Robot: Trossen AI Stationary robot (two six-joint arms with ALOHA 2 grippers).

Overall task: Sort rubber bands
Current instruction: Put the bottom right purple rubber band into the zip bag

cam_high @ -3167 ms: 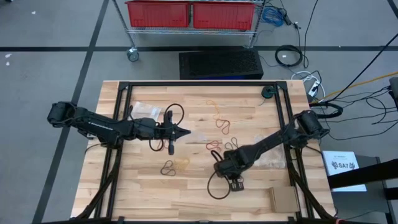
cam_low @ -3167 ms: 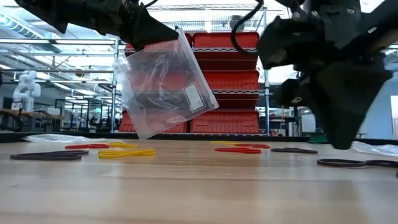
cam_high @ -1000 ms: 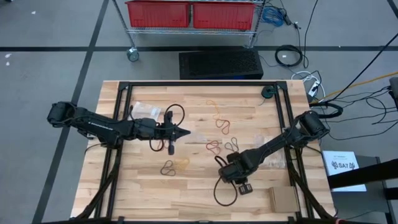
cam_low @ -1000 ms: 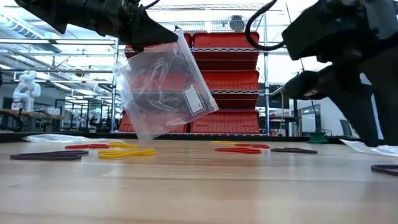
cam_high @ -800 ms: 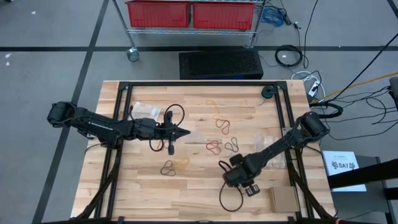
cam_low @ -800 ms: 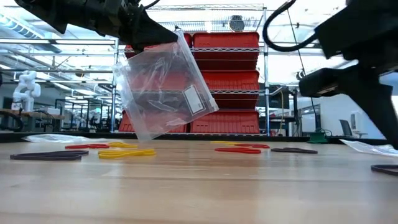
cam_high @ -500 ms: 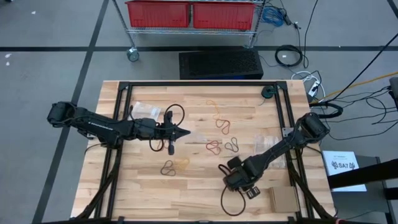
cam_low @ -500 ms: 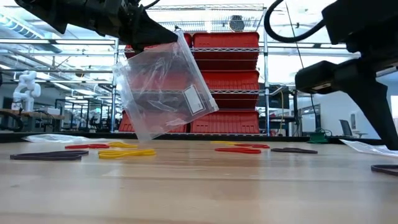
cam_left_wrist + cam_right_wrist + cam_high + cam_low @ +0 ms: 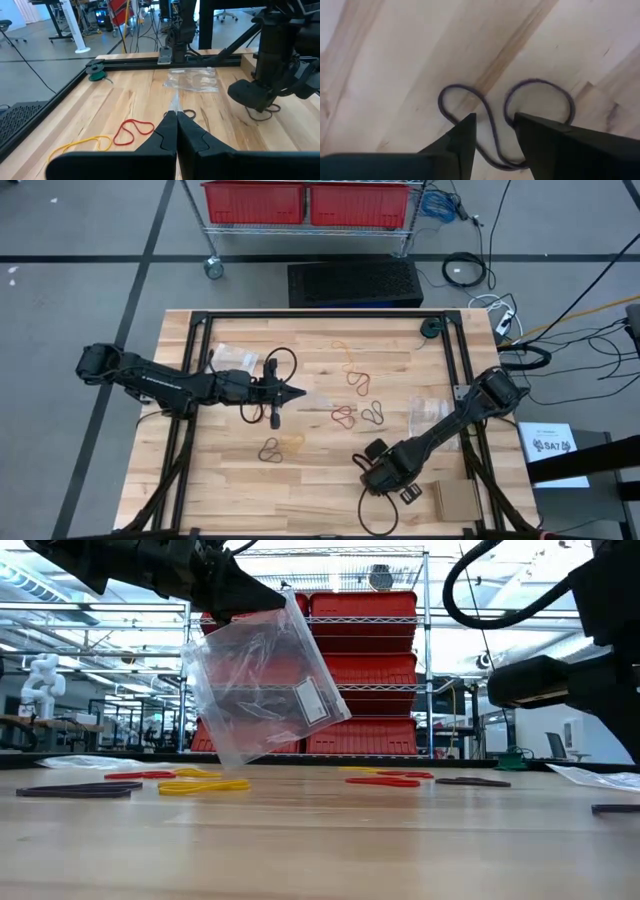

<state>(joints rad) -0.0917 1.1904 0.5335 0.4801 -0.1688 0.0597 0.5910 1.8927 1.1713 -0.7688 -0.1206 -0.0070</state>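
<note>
Right hand sits low over the near right part of the table, fingers parted, astride a strand of a dark rubber band that lies flat on the wood in a double loop. Nothing is gripped; the band is not lifted.

Mid-table: black and yellow-tan bands lie together, with a red band and a dark band beyond them, all loose on the wood.

Left hand hangs above mid-table, fingers pressed together on the top edge of a clear plastic bag that dangles clear of the table.

Farther back lie more red and yellow-tan bands.
</note>
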